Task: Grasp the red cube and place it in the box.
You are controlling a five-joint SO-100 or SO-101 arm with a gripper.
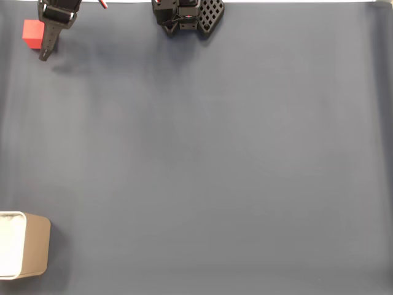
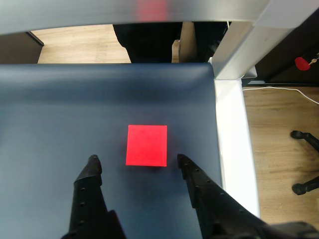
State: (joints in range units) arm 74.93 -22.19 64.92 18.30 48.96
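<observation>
In the wrist view your gripper (image 2: 135,162) has its two black fingers spread wide apart, and the red cube (image 2: 146,145) sits on the dark blue mat (image 2: 75,114) just ahead of the fingertips, centred on the gap between them. Neither finger touches it; the left fingertip (image 2: 92,162) stands a little off its lower left corner and the right one just beside its lower right corner. The cube lies flat, its top face square to the camera, close to the mat's right edge in that view.

In the fixed view you see the red cube (image 1: 32,33) near the mat's top left corner, with the gripper (image 1: 45,49) just to its right, coming down from the top edge and pointing toward the bottom of the picture. The arm's black base (image 1: 187,15) stands at the mat's top edge, left of its middle.

The box (image 1: 37,246) sits at the mat's left edge near the bottom left corner, well apart from the cube. Its tan wall faces you; the part of its white inside that shows looks bare, but the picture's edge cuts the rest off
</observation>
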